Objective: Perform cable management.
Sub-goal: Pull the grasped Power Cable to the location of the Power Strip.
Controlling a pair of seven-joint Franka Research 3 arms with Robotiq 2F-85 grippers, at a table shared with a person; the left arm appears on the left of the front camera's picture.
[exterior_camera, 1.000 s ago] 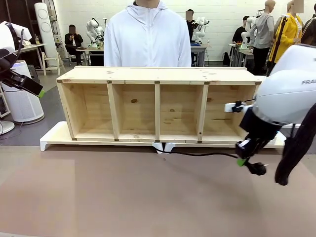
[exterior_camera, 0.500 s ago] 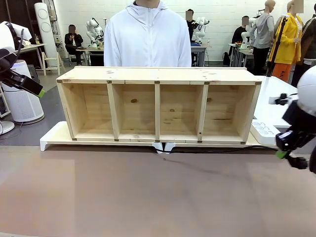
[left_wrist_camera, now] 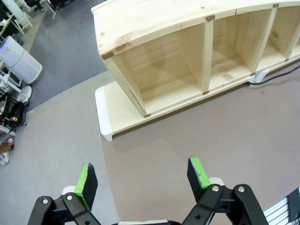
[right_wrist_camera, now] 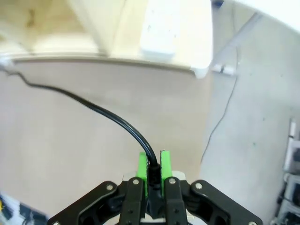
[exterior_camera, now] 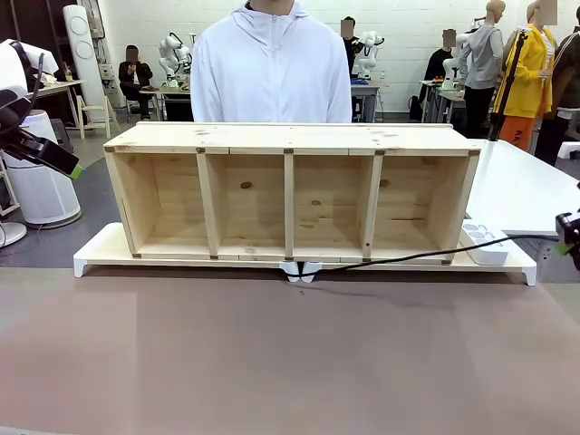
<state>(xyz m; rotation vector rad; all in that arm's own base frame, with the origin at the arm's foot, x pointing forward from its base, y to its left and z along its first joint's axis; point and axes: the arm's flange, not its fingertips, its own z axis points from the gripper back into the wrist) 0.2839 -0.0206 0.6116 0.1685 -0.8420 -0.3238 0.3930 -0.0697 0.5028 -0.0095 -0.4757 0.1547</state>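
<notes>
The black cable (exterior_camera: 435,254) runs taut from the white clip (exterior_camera: 300,270) under the middle of the wooden shelf unit (exterior_camera: 290,190) out to the far right, lifted off the table. My right gripper (exterior_camera: 571,237) shows at the right edge and holds the cable's end. In the right wrist view that gripper (right_wrist_camera: 153,167) is shut on the cable (right_wrist_camera: 98,112), which curves away toward the white clip. The power strip (exterior_camera: 485,243) lies beside the shelf's right end. My left gripper (left_wrist_camera: 143,177) is open, high above the table's left side; in the front view it (exterior_camera: 54,156) hangs far left.
A person in a white hoodie (exterior_camera: 270,68) stands behind the shelf. The shelf sits on a white base board (exterior_camera: 100,249). A second white table (exterior_camera: 521,186) lies to the right. The brown tabletop (exterior_camera: 272,353) in front is bare.
My right arm has swung far right, out of the frame, pulling the cable's end with it. The cable now stretches tight and raised instead of lying slack on the table. The left arm has not moved.
</notes>
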